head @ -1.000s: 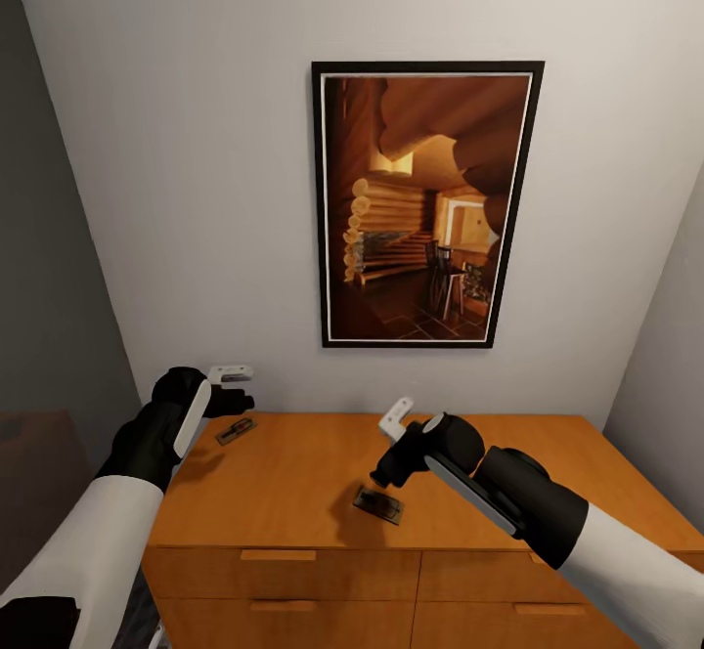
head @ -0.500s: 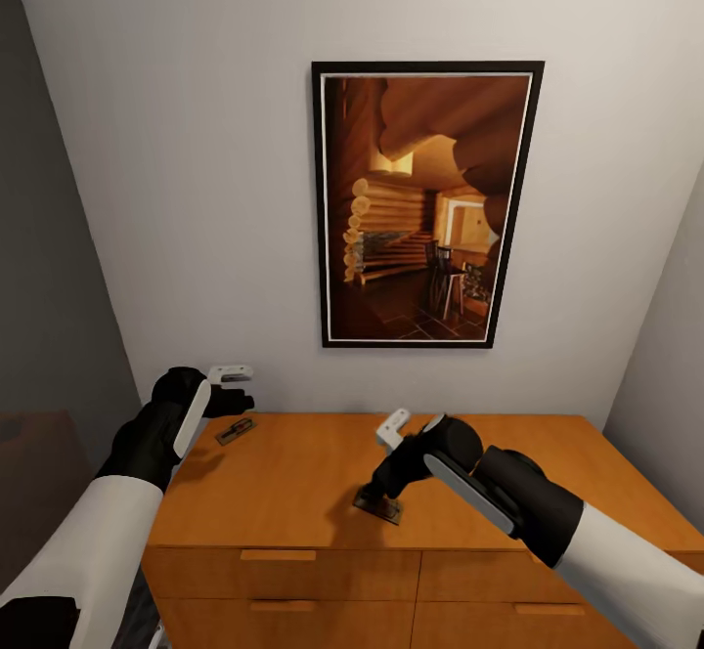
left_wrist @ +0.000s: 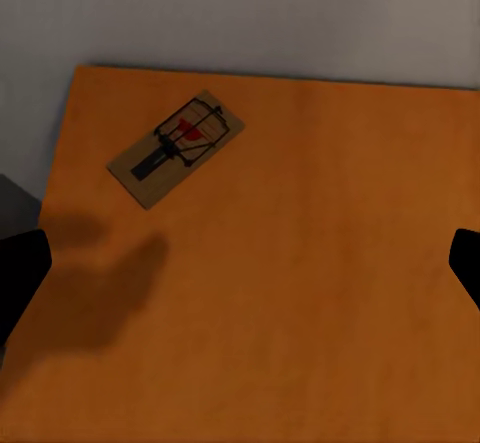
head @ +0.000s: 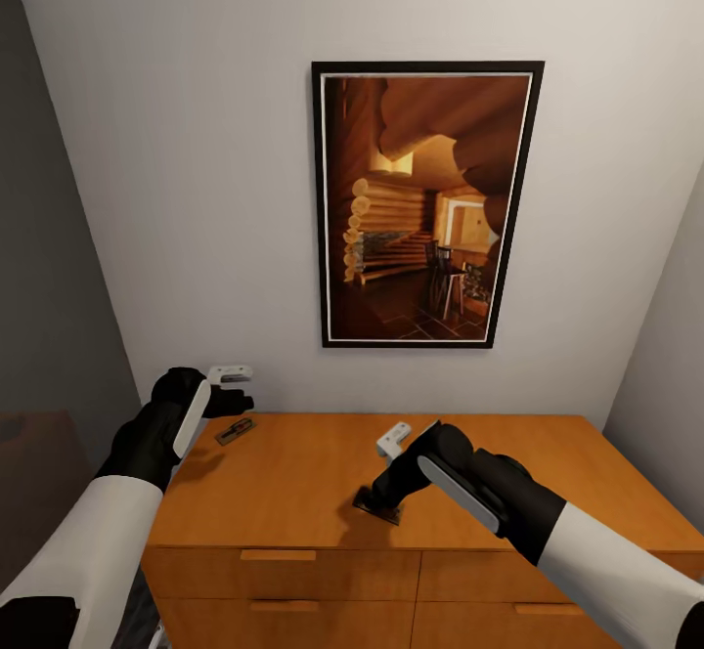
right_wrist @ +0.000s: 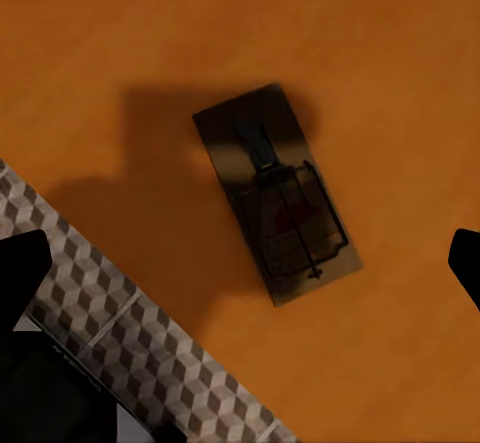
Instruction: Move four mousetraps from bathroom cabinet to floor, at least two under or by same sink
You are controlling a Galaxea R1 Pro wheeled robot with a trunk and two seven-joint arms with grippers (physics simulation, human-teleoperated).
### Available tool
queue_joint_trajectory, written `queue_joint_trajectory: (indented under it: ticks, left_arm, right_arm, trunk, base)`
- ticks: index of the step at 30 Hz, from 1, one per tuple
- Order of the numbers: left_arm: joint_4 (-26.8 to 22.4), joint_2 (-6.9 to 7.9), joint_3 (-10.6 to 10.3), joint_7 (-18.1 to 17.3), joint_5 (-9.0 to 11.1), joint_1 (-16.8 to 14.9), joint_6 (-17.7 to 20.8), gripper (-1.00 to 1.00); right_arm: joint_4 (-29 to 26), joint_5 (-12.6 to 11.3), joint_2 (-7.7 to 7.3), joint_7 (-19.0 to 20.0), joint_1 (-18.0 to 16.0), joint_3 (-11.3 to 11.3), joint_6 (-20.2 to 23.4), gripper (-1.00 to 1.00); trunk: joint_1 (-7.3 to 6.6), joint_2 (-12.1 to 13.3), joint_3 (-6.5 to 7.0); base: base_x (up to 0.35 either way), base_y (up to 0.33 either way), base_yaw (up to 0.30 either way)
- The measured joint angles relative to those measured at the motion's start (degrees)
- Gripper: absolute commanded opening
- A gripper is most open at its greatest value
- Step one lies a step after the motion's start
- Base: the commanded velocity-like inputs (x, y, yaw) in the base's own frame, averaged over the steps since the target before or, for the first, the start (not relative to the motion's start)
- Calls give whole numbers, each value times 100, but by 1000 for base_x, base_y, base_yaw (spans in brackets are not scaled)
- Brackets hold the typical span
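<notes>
Directly beneath the spread right gripper (head: 376,495), a mousetrap (right_wrist: 278,196) on the cabinet (head: 293,493).

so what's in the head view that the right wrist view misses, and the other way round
Head view alone: the framed picture on the wall, the left gripper above a second mousetrap near the cabinet's back left corner, and the drawer fronts.

Right wrist view alone: the cube-patterned bathroom floor past the cabinet's edge, and the mousetrap's wire parts up close.

Both: the orange-brown cabinet top and the mousetrap under the right gripper, fingers spread wide and not closed on it.
</notes>
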Motion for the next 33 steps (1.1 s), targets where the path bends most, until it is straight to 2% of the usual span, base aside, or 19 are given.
queue_joint_trajectory:
  ticks: [33]
  left_arm:
    - [17,-12,0,-9,18,0,0,100]
  right_arm:
    - [79,-19,13,14,2,20,0,100]
  trunk:
    - [0,0,0]
  base:
    - [0,0,0]
